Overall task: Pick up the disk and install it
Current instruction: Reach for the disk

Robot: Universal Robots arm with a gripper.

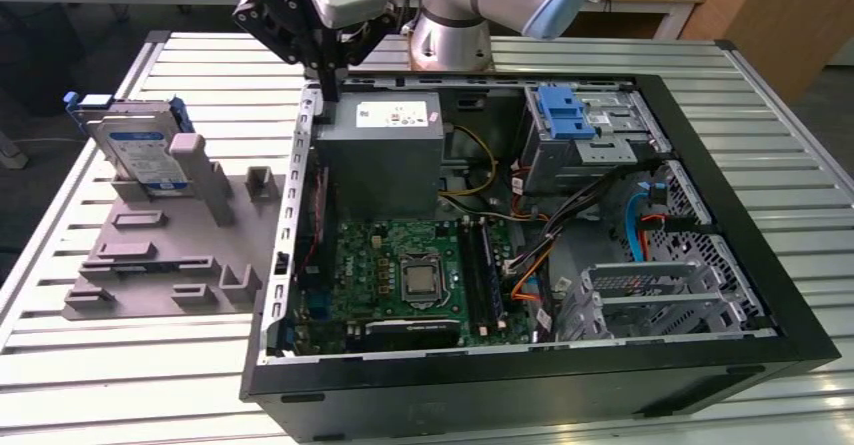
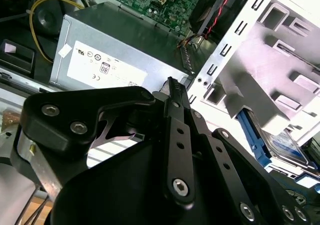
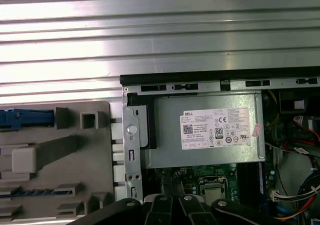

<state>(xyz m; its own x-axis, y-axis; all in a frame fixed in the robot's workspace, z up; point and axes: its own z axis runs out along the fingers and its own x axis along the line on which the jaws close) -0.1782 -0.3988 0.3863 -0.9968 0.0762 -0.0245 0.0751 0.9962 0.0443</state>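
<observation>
The disk (image 1: 138,147) stands on edge in a grey holder (image 1: 160,255) at the exterior view's left, outside the computer case; its blue-and-white label faces the camera and a blue frame edges it. In the second wrist view the disk (image 2: 281,146) shows partly behind the holder's ribs. In the first wrist view its blue frame edge (image 3: 25,118) shows from above. My gripper (image 1: 327,80) hangs over the case's rear left corner, well apart from the disk. Its black fingers (image 2: 172,92) are shut together with nothing between them.
The open black computer case (image 1: 747,215) lies on a slatted metal table (image 1: 107,385). Inside are a grey metal box with a white sticker (image 1: 380,155), the green motherboard (image 1: 400,275), cables, and drive cages with a blue latch (image 1: 567,115).
</observation>
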